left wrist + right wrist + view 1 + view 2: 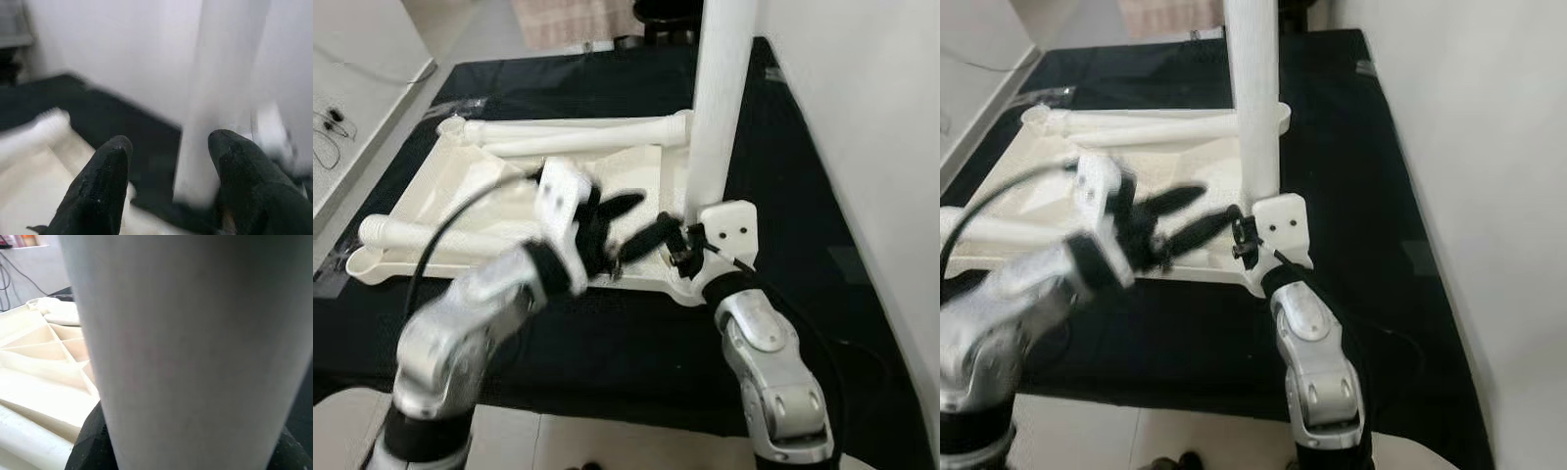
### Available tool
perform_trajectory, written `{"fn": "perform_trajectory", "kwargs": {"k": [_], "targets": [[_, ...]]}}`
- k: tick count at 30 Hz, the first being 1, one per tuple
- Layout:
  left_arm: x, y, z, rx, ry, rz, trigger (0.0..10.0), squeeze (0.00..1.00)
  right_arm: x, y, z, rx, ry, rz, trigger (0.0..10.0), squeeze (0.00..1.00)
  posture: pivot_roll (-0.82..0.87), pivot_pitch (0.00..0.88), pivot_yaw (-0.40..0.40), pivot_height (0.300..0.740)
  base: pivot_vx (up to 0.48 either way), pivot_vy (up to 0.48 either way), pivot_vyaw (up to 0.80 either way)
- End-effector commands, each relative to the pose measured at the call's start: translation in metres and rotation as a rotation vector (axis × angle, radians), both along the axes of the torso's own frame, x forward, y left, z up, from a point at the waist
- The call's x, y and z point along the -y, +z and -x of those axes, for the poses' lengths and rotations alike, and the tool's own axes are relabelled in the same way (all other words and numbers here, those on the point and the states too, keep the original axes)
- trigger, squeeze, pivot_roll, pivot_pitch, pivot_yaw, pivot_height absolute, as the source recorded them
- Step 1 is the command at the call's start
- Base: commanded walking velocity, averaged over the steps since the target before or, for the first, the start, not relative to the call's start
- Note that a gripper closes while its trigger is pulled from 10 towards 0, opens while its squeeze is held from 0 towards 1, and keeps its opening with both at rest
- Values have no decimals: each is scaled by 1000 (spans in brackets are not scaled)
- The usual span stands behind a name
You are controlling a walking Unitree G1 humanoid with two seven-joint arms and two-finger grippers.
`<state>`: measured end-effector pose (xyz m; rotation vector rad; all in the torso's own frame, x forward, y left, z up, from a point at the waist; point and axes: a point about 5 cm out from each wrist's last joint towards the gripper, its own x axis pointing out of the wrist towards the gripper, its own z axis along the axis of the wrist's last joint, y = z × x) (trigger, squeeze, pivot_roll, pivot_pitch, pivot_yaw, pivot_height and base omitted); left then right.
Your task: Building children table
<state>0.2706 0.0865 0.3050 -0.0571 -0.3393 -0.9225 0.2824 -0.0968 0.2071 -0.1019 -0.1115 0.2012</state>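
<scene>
A black cloth (607, 333) covers a table beside a white wall (862, 117). On the cloth lies the cream plastic tabletop (460, 176), turned underside up so that its moulded ribs face the ceiling.

One white plastic table leg (720, 98) stands upright at the near right corner of the tabletop. Two more white cylindrical legs (578, 135) lie side by side along the far edge, and a fourth white leg (421, 235) lies across the near left part of the tabletop.

The right gripper (690, 245), with its silver arm rising from below, sits at the foot of the upright leg. In the right wrist view its black fingers (90, 440) show on both sides of the leg, which stands between them; the gripper is closed on the leg.

The left gripper (625, 227) hovers over the near edge of the tabletop, just beside the upright leg and blurred. Its two black fingertips (105, 181) stand wide apart and hold nothing.
</scene>
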Motion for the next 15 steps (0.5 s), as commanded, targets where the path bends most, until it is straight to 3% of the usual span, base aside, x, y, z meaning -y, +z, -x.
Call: {"fn": "perform_trajectory", "kwargs": {"k": [1, 6, 7, 15], "targets": [[10, 20, -5, 41, -124, 46, 10000, 0, -7, -48, 4, -274, -8, 4, 10000, 0, -31, 222, 100, 740, 0, 0, 0], [20, 40, -15, 110, -147, 31, 10000, 0, -10, -47, 6, -271, 8, 1, 10000, 0, -40, 218, 108, 740, 0, 0, 0], [23, 44, -18, 121, -161, 26, 10000, 1000, -11, -47, 6, -268, 11, 1, 10000, 0, -43, 216, 111, 740, 0, 0, 0], [39, 58, -20, 142, -263, 12, 10000, 1000, -14, -46, 6, -265, 29, 2, 10000, 0, -46, 214, 110, 740, 0, 0, 0]]}}
